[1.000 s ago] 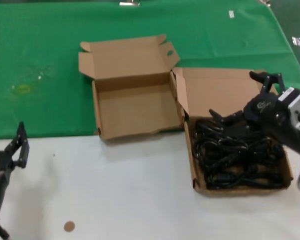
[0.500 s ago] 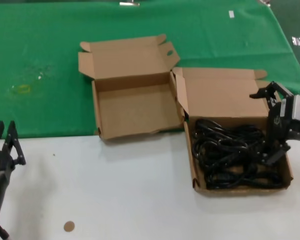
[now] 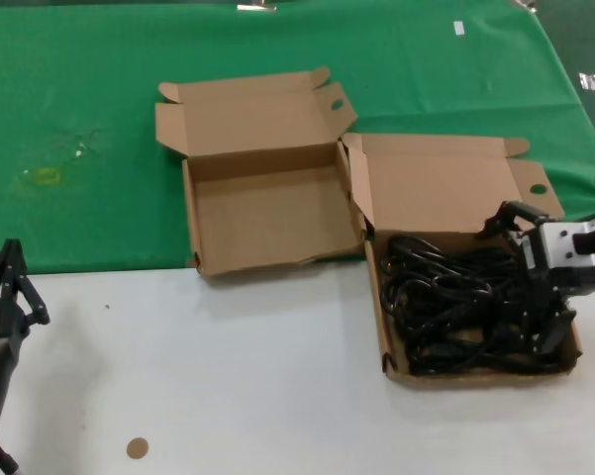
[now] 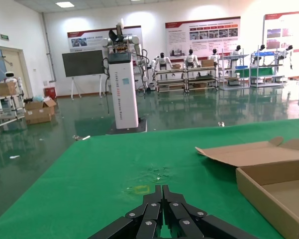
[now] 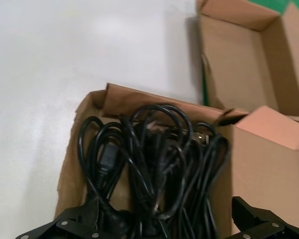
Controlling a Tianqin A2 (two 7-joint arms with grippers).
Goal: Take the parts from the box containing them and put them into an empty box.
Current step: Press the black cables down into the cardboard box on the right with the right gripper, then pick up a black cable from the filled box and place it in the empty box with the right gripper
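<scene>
I have the right gripper [image 3: 535, 282] down over the far right side of the full box [image 3: 446, 188], its fingers spread wide apart with nothing between them yet, and the cables [image 3: 470, 312] lie directly beneath it and away toward the box's left wall. From the right wrist camera the open fingers straddle the heap, so I judge the next move is a short drop straight down and a close. The cables are thin, black, rubbery and glossy, loosely looped over one another with moulded plugs poking out; tangled like this, I expect several to lift together. The pile fills most of the box, from back wall to front wall. The empty box [image 3: 267, 223] sits just left of the full box, touching or nearly so at their adjoining corners, its plain brown cardboard floor bare and its front wall low and wavy. The left gripper [image 3: 5, 287] hovers well left of the full box above the table [image 3: 228, 376], fingers together, much the farther arm.
</scene>
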